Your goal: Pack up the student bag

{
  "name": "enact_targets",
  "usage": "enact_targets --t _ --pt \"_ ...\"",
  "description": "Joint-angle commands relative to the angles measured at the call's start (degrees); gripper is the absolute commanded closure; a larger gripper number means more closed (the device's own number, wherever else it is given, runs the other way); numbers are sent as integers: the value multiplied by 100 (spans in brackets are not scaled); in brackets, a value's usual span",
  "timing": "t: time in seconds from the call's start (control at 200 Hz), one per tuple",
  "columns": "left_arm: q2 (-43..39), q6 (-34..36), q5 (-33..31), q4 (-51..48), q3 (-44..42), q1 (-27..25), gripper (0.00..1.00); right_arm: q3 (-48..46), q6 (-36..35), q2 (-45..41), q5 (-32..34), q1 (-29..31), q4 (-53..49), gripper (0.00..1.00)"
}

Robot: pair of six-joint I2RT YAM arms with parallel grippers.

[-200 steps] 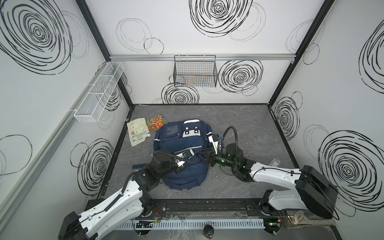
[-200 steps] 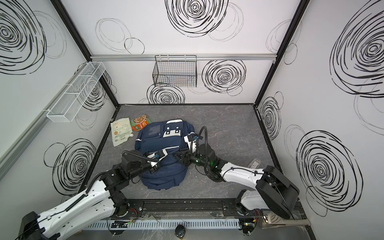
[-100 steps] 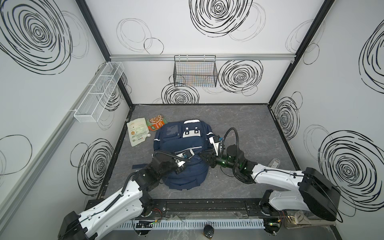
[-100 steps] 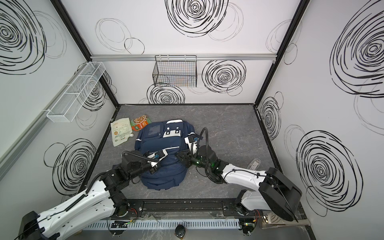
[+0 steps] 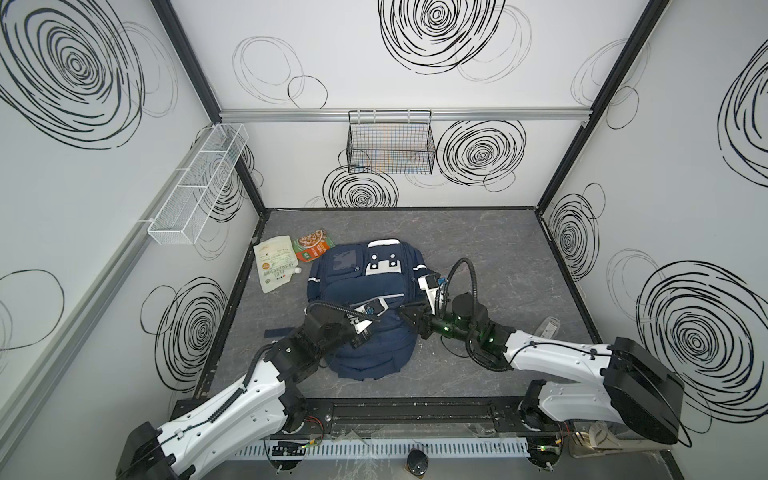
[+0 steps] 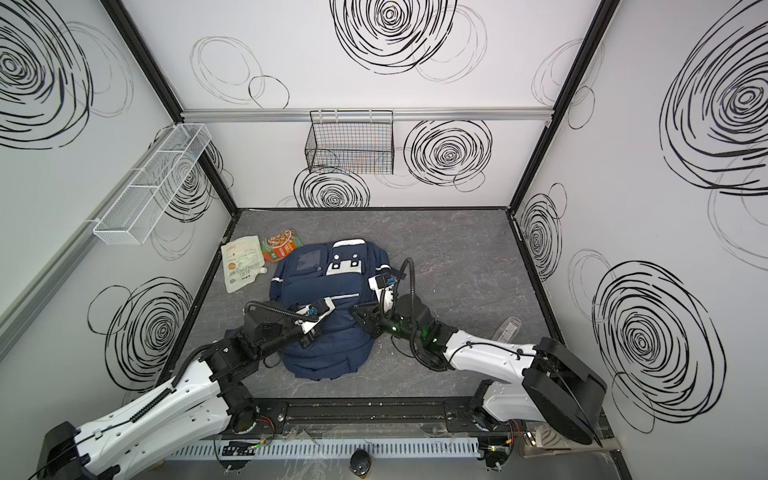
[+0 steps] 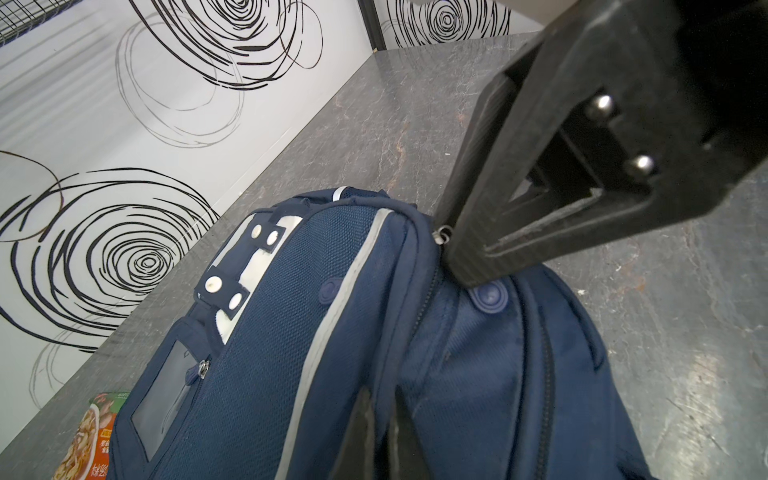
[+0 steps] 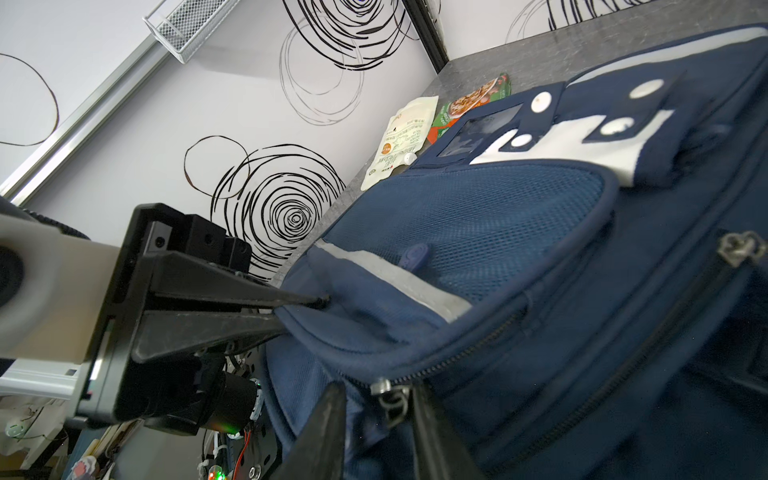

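Observation:
The student bag (image 5: 365, 291) (image 6: 328, 291), navy with a white face patch, lies flat on the grey floor in both top views. My left gripper (image 5: 368, 332) (image 7: 380, 395) is shut on a fold of the bag's front pocket edge, which also shows in the right wrist view (image 8: 307, 309). My right gripper (image 5: 404, 312) (image 8: 380, 395) presses on the bag's right side. Its jaws stand partly apart astride a metal zip pull (image 8: 392, 401). The pull lies against one finger, with a gap to the other. The left wrist view shows those fingers (image 7: 465, 266) beside the slider (image 7: 443, 237).
A white pouch (image 5: 276, 268) and an orange-green food packet (image 5: 313, 245) lie left of the bag by the wall. A clear bottle (image 5: 548, 326) lies at the right. A black wire basket (image 5: 390, 143) hangs on the back wall, a white mesh shelf (image 5: 199, 187) on the left wall.
My right gripper has stayed in about the same place on the bag's side. The left gripper has kept its hold and place.

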Motion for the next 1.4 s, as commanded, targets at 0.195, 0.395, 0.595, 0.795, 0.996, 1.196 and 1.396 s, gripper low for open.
enact_targets --t 0.195,0.395,0.595,0.795,0.996,1.196,1.396 --pt "22 -796 -362 1333 297 -14 100 -167 44 -349 -16 300 -402 98" --pt "459 -1444 -589 1199 675 -67 100 202 -710 -729 649 232 -1351 100" --pt "464 -1967 -337 1271 901 -281 100 364 -1869 -1110 1617 27 -1934 100" --pt "680 -1885 472 686 1380 -348 23 130 -2638 -1432 1656 -212 -1669 100" --pt "1858 -2177 680 -540 2622 -313 29 -208 -3402 -1483 1686 -211 -1264 100" --pt "3098 -2681 803 -1305 3725 -221 37 -544 -3784 -1677 1686 -200 -646 100" --pt "3959 -3137 802 -1867 4402 -69 44 -889 -4062 -1902 2043 -37 -61 100"
